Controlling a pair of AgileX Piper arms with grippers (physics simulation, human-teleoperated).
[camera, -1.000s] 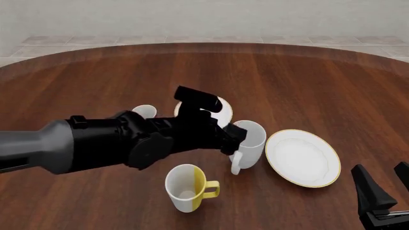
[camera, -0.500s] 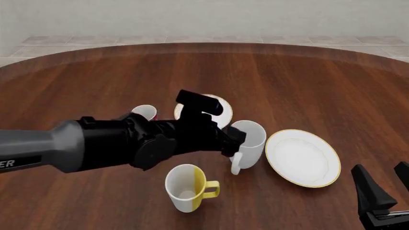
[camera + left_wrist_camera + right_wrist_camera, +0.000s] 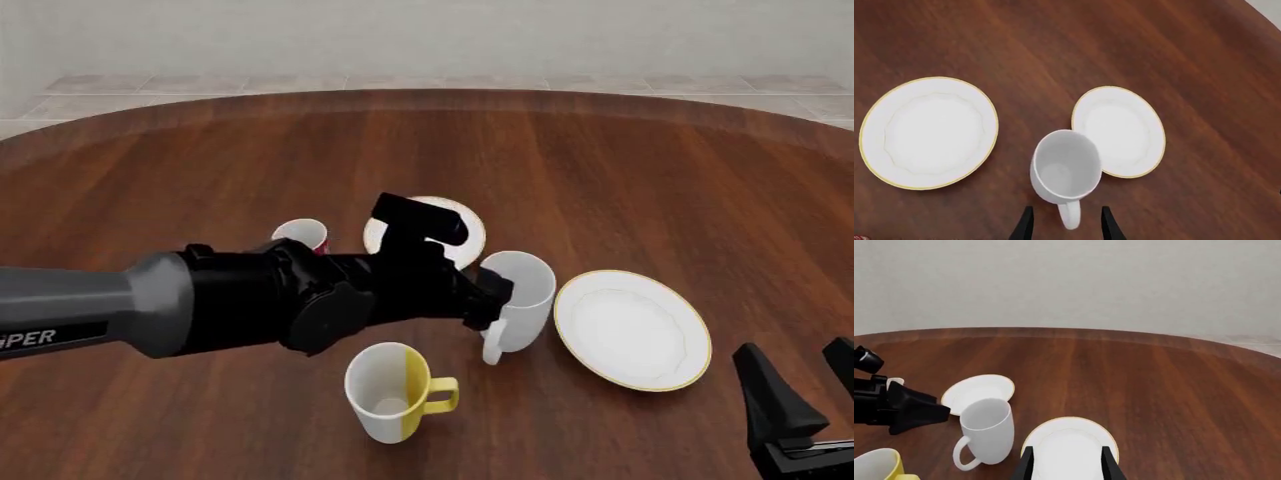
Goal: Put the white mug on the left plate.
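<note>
The white mug stands upright on the table between two plates, its handle turned toward the near side. The left plate lies just behind it, half hidden by my left arm. My left gripper hovers open beside the mug. In the left wrist view its fingers straddle the mug's handle without touching it. That view shows the mug from above, with the left plate beyond it. My right gripper is open and holds nothing at the near right.
A wider gold-rimmed plate lies right of the mug. A yellow-and-white mug stands nearer, under my left forearm. A red cup sits left of the left plate. The round wooden table extends on all sides.
My left arm has slid a little to the right, uncovering more of the red cup. Its fingertips stay by the mug. The mug, plates and right gripper have not moved.
</note>
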